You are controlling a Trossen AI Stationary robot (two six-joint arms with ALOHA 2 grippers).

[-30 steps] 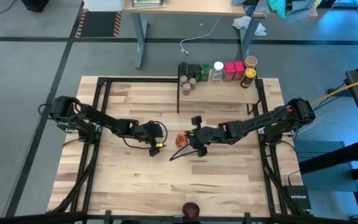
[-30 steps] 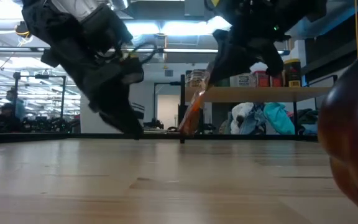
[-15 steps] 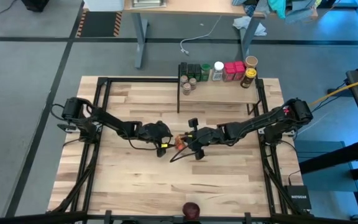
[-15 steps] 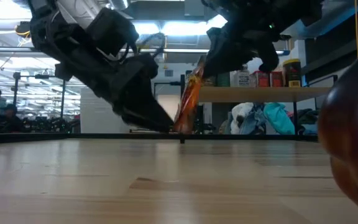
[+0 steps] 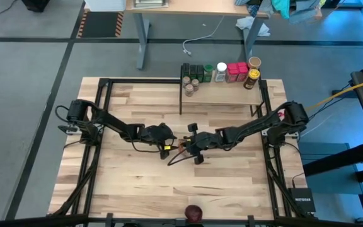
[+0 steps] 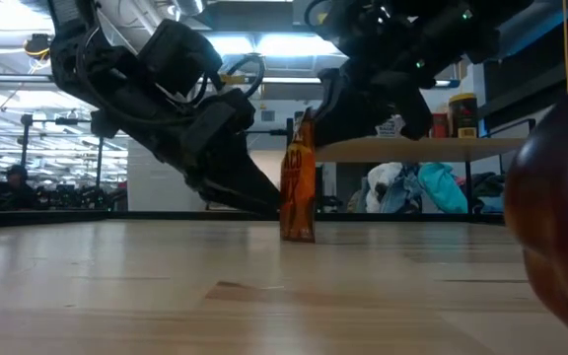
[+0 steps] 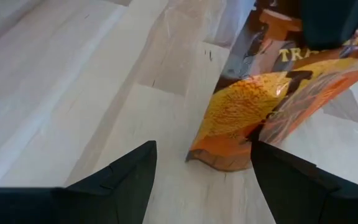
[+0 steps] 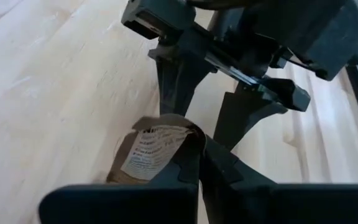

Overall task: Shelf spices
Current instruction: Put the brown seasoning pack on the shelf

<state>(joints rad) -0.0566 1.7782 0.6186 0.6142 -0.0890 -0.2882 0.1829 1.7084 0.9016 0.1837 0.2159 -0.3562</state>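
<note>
Right fingers (image 6: 309, 116) pinch the upright packet (image 6: 297, 182); left fingers (image 7: 197, 180) (spread) flank it.

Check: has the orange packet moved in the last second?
Yes. In the low view the orange packet went from tilted to upright, base on the table, pinched at its top by the right gripper.

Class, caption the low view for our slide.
Right gripper holds orange packet upright on the table; open left gripper alongside.
</note>
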